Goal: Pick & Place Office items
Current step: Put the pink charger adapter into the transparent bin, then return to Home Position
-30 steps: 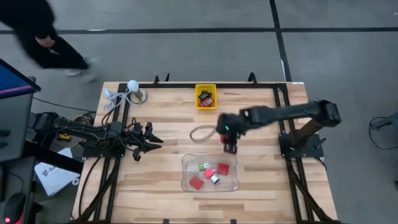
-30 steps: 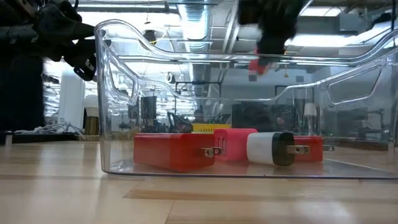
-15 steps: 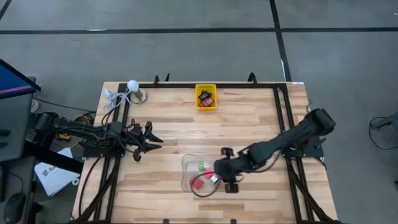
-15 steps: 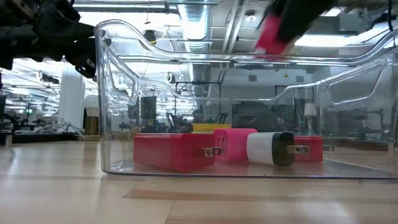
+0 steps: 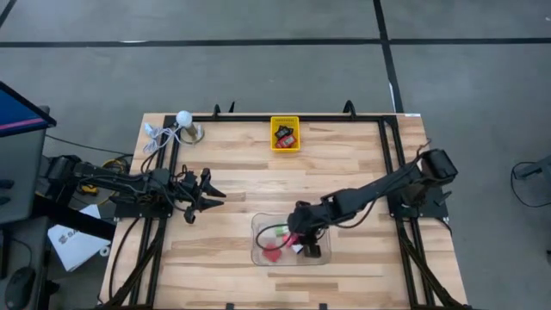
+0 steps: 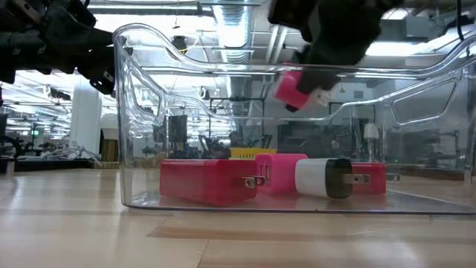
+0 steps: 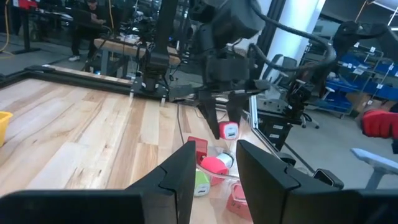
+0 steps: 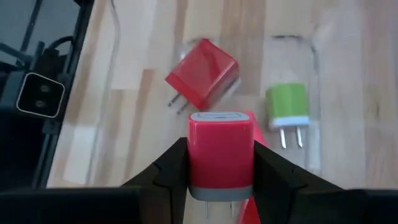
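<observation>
My right gripper (image 5: 299, 242) hangs over the clear plastic tray (image 5: 255, 257), shut on a red plug block (image 8: 221, 146), one of the office items. The same block shows above the tray's rim in the low view (image 6: 292, 87). On the tray's floor lie a red block (image 8: 202, 74), a green one (image 8: 287, 106), a pink one (image 6: 281, 171) and a white-and-black one (image 6: 321, 179). My left gripper (image 5: 207, 191) waits open at the table's left side, its fingers (image 7: 186, 167) holding nothing. My right gripper pinches the red block by its two opposite sides (image 8: 196, 155) between the two fingers. The fingers slant down from the table's right side. The block is lifted clear above the tray's floor, tilted, with its grey pronged end (image 8: 221, 193) back toward the wrist.
A yellow basket (image 5: 285, 135) with more small pieces stands at the far edge's middle. A white ball with a cord (image 5: 183, 118) lies at the far left corner. Bare wood stretches between the tray and the basket.
My right gripper has swung from the table's middle toward the near edge and sunk, tipping away from straight down, with the red block still in its hold. The block now hangs over the tray. The left arm has kept still.
</observation>
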